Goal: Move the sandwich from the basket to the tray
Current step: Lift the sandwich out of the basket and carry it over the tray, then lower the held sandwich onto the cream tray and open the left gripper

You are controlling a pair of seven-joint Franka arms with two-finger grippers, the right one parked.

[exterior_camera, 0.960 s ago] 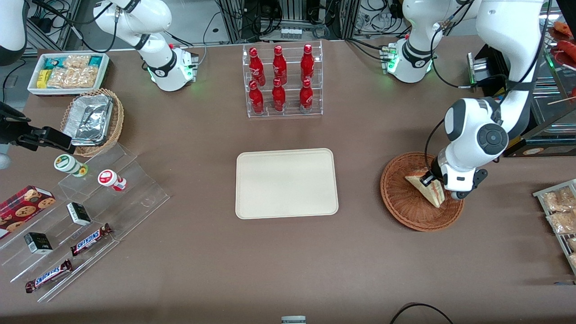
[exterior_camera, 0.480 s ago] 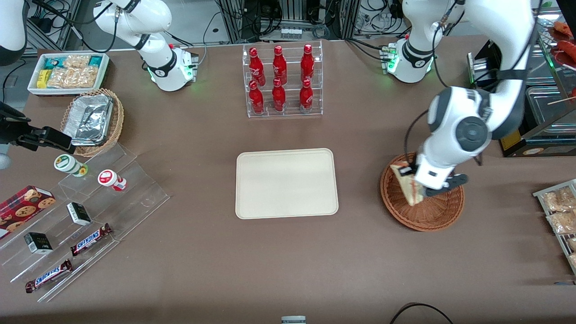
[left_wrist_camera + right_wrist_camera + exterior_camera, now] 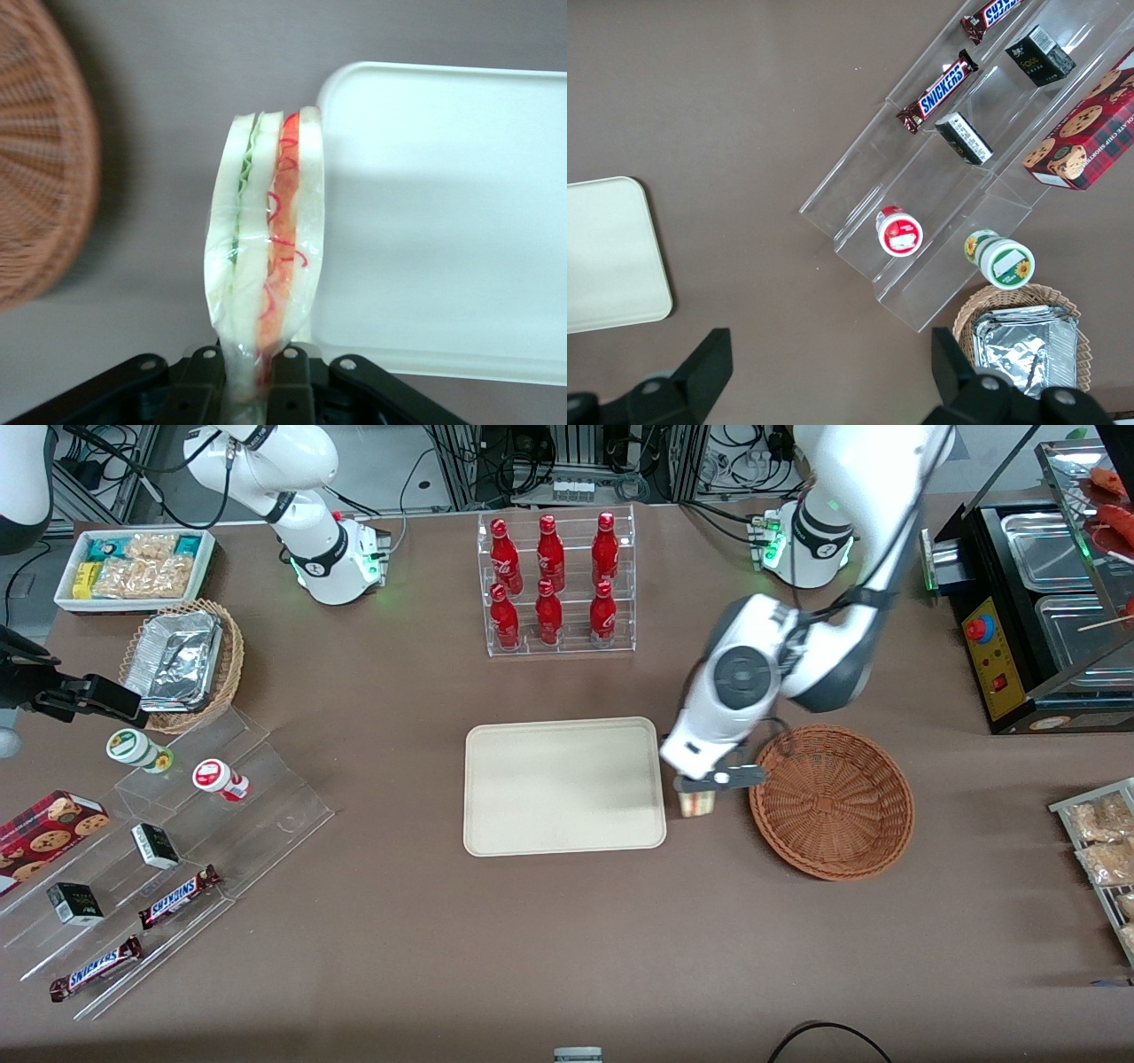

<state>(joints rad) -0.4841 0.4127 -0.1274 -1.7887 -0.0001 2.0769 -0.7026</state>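
Now gripper (image 3: pixel 702 786) with sandwich (image 3: pixel 266 239) between basket (image 3: pixel 833 802) and tray (image 3: pixel 563 785).

The gripper (image 3: pixel 700 790) holds the sandwich (image 3: pixel 696 803) above the table between tray (image 3: pixel 496 815) and basket (image 3: pixel 833 802).

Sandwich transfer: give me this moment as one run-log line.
phase: carry | gripper: shut on sandwich, between basket and tray, above the table | basket: no sandwich | tray: bare, placement not yet done

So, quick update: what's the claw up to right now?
Claw shut on sandwich, in the air between basket and tray. Basket empty, tray bare. Nothing in the way.
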